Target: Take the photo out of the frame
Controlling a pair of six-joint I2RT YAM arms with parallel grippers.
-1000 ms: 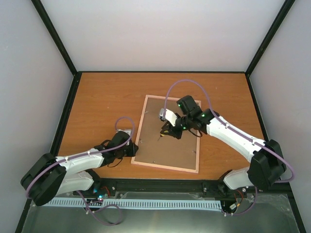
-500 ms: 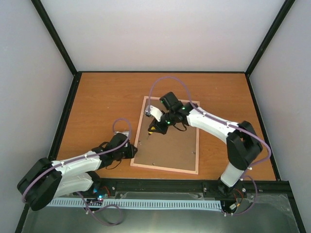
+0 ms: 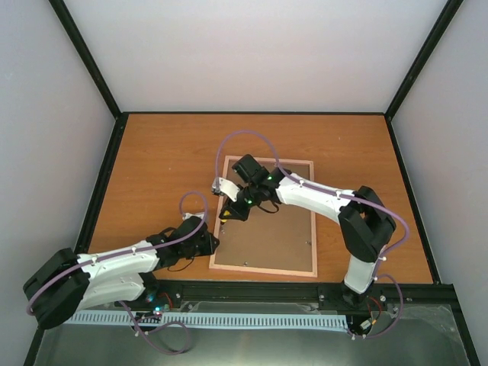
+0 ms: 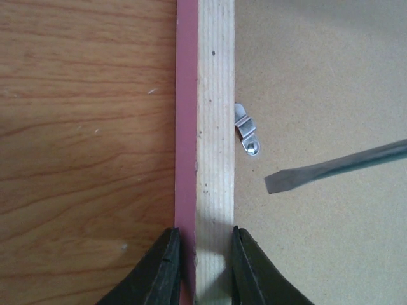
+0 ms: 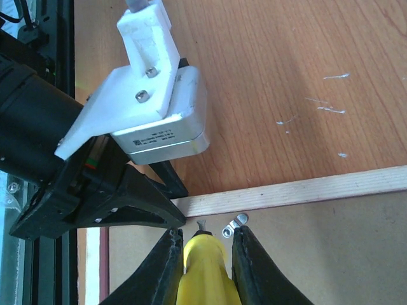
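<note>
You are working on the frame (image 3: 263, 270), which is lying face down on the wooden table (image 3: 152, 160), a little right of centre. Its brown backing board (image 3: 271, 236) is facing up. The photo is hiding under that board, so no view is showing it.

Your left gripper (image 3: 210, 245) is gripping the frame's left rail close to the near-left corner. In the left wrist view its fingers (image 4: 162, 267) are closing narrowly around the rail. One is pressing on the pink outer edge and the other is sitting against the pale wood on the board's side.

Your right gripper (image 3: 231, 212) is reaching across the board to that same left rail, farther from the arm bases than the left gripper. Its fingers (image 5: 162, 267) are clamping the yellow handle of a flat-head screwdriver (image 5: 203, 267), with the blade pointing toward the rail. The blade tip is sitting over the board just beside a small metal clip (image 4: 247, 135) at the rail's inner edge. In the left wrist view it is standing slightly apart from the clip. You are not getting a clear enough view to tell whether the tip is touching the board.
</note>
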